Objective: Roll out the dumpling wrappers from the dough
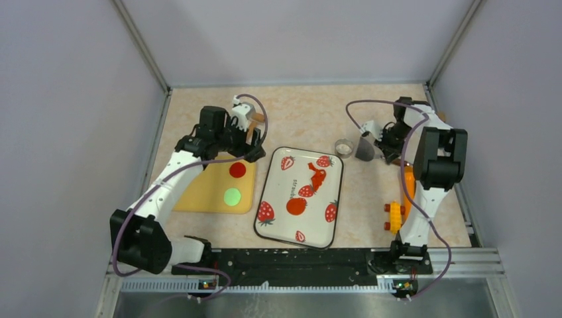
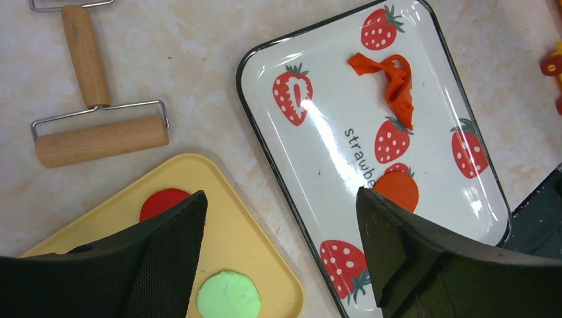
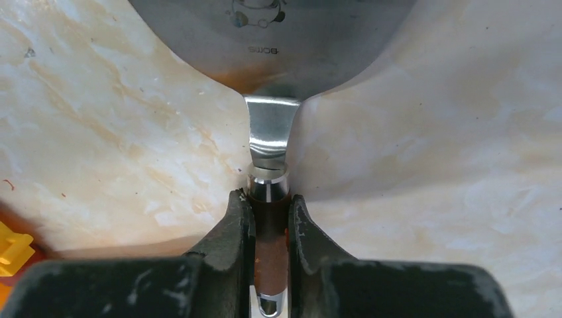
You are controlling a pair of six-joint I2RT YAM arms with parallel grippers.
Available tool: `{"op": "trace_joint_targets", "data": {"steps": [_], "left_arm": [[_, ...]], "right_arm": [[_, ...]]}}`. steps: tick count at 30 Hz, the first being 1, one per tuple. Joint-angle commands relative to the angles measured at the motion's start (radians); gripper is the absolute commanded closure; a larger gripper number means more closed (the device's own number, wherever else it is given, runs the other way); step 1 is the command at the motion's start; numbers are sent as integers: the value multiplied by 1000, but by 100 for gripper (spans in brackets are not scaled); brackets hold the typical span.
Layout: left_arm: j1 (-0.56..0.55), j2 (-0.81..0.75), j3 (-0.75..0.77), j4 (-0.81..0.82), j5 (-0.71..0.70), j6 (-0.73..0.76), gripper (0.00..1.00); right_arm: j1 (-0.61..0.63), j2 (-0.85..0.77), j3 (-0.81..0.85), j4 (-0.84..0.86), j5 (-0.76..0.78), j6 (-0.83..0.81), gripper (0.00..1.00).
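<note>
Obs: right pincer [image 3: 268, 199] is clamping on the brown handle [image 3: 268, 238] of the steel scraper [image 3: 265, 40], just behind the ferrule. The blade is pointing away from the wrist, low over the bench [image 1: 305, 112] and just beside the cutter [image 1: 343, 147]. I cannot tell whether the blade is touching the bench. The left pincer [image 2: 280, 195] is hanging over the board [image 1: 205, 192] with its fingers wide apart, gripping nothing.

Step in hand (judged): securing the scraper before taking it to the dough. Doing it well means:
- keeping the handle centred between the pads
- squeezing squarely so the blade is not twisting
- lifting straight up before swinging toward the tray [image 1: 275, 182]
- steering clear of the cutter

The dough is lying in the tray in 2 pieces: a ragged scrap [image 1: 317, 175] in the far half and a round lump [image 1: 296, 206] nearer the arms. The scrap's long axis is running roughly along the tray's long side, far to near, and leaning slightly. The lump is round, so no axis is showing. 2 wrappers, red [image 1: 237, 169] and green [image 1: 232, 196], are lying flat on the board, apart from each other.
</note>
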Motion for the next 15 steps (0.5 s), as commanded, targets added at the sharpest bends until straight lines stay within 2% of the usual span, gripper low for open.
{"op": "trace_joint_targets", "data": {"steps": [1, 8, 12, 15], "left_arm": [[1, 24, 61, 63, 73, -78, 16], [-36, 86, 120, 114, 91, -155, 15], [-86, 130, 186, 133, 145, -162, 14], [-127, 181, 257, 122, 197, -140, 14]], "right_arm": [[8, -114, -51, -19, -61, -3, 100], [110, -340, -50, -62, -160, 64, 100], [227, -365, 5, -50, -209, 185, 100], [334, -361, 37, 27, -217, 342, 100]]}}
